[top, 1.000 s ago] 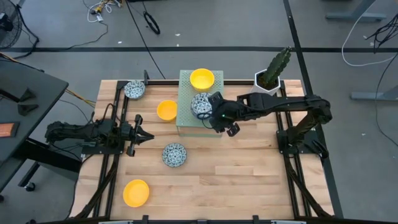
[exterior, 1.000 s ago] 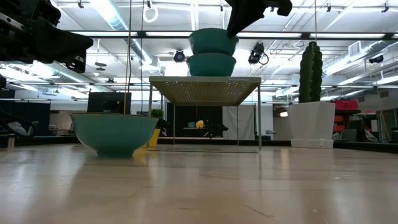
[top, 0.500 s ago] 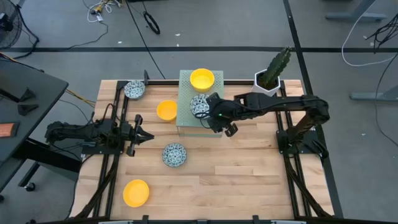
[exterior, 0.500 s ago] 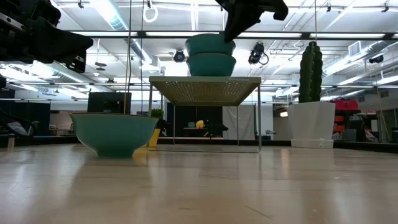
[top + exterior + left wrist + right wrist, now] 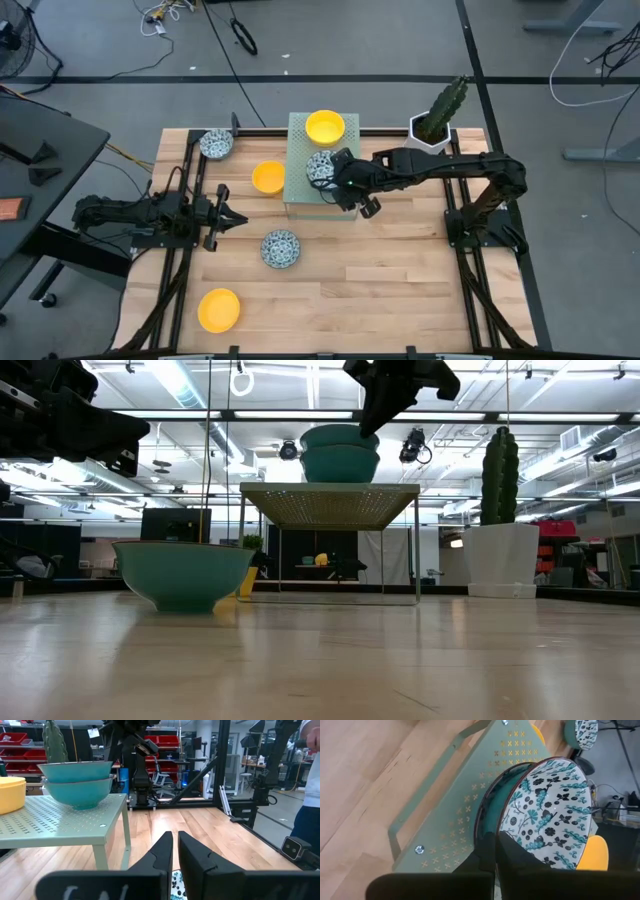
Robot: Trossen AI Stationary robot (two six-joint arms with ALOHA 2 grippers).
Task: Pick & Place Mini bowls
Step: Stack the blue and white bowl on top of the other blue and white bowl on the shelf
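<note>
On the left we see the left pincer [image 5: 238,219] held still well above the counter [image 5: 400,280], fingers nearly together, empty. Further right, on the green perforated stand [image 5: 300,195], the right pincer [image 5: 331,186] clamps the rim of the patterned bowl [image 5: 547,815] stacked on another.

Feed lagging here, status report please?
Right end effector shut on patterned bowl, stacking it on shelf. Left end effector idle at table's left. Nothing obstructing.
</note>
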